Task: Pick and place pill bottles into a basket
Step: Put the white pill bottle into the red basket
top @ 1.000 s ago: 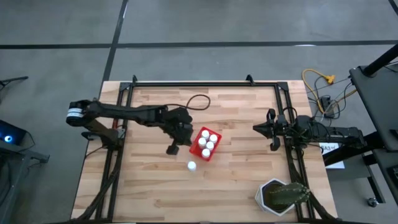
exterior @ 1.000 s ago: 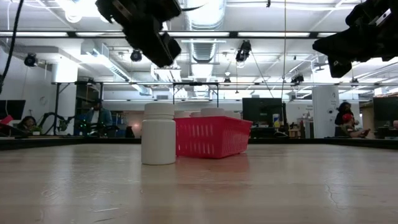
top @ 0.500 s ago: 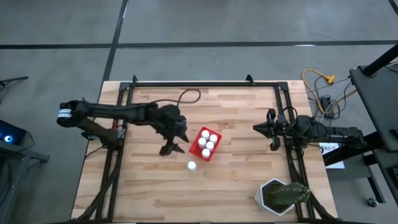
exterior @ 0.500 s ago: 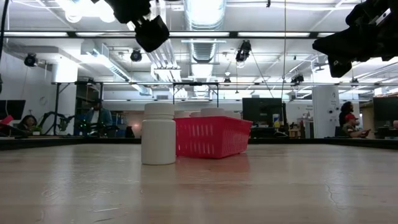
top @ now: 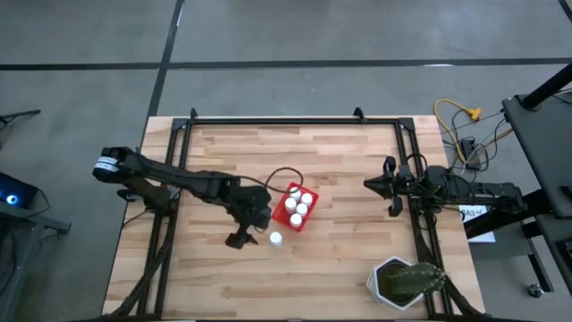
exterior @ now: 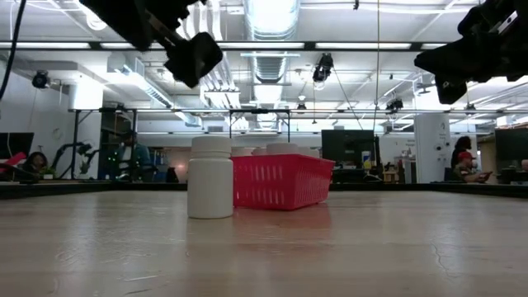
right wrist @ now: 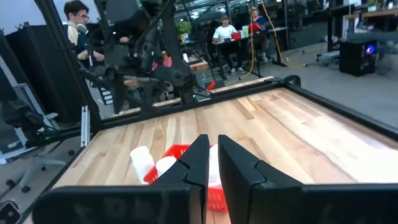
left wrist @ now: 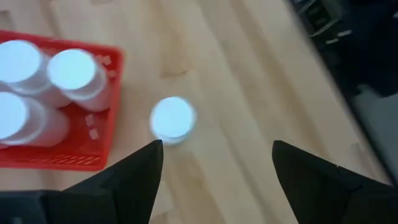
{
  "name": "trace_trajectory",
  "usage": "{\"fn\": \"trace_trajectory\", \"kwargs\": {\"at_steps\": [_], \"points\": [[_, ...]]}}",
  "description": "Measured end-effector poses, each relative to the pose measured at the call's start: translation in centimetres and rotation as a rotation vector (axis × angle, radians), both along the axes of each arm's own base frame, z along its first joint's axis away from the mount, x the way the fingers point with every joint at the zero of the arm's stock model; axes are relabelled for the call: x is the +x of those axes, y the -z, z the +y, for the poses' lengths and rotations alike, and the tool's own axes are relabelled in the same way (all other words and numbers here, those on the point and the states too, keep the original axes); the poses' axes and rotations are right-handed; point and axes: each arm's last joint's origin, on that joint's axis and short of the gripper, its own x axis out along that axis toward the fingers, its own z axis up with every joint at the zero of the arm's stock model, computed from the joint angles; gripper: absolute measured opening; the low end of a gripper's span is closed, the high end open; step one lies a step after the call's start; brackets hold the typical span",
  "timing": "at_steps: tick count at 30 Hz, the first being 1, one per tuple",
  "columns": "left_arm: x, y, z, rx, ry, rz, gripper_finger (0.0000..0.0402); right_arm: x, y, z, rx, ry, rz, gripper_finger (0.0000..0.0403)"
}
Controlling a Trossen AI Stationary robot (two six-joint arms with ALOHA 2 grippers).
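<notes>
The red basket (top: 284, 215) stands mid-table with several white pill bottles (top: 299, 204) upright in it. One more pill bottle (top: 275, 239) stands upright on its base on the wood, just on the near side of the basket (exterior: 285, 181); the low view shows this bottle (exterior: 210, 177) in front. My left gripper (top: 239, 238) hangs open above the table, left of that bottle (left wrist: 172, 118), nothing between its fingers (left wrist: 140, 171). My right gripper (top: 374, 185) waits shut and raised at the table's right side.
A six-sided pot with a green plant (top: 404, 283) stands at the near right corner. A black cable (top: 281, 172) loops over the wood beyond the basket. Black frame rails (top: 411, 152) run along the table's sides. People sit in the room behind the table.
My left gripper has moved from beside the basket's left side toward the table's near edge, and it has opened. The lone bottle and the basket have stayed in place.
</notes>
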Motion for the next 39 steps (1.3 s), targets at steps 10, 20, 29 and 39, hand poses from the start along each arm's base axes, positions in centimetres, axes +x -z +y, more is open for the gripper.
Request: {"fn": "trace_trajectory", "kwargs": {"at_steps": [10, 20, 29, 39], "points": [[1.5, 2.7, -0.6, 0.144, -0.054, 0.055, 0.0283, 0.0, 0.0, 0.0, 0.031, 0.0, 0.002, 0.0027], [3.4, 4.1, -1.1, 0.11, -0.054, -0.004, 0.0283, 0.0, 0.0, 0.0, 0.044, -0.001, 0.001, 0.0027], [3.7, 4.0, -1.2, 0.098, -0.054, -0.047, 0.0283, 0.0, 0.0, 0.0, 0.043, -0.001, 0.001, 0.0027], [4.6, 6.5, -1.4, 0.11, -0.05, 0.017, 0.0283, 0.0, 0.1, 0.0, 0.04, 0.0, 0.003, 0.0027]]}}
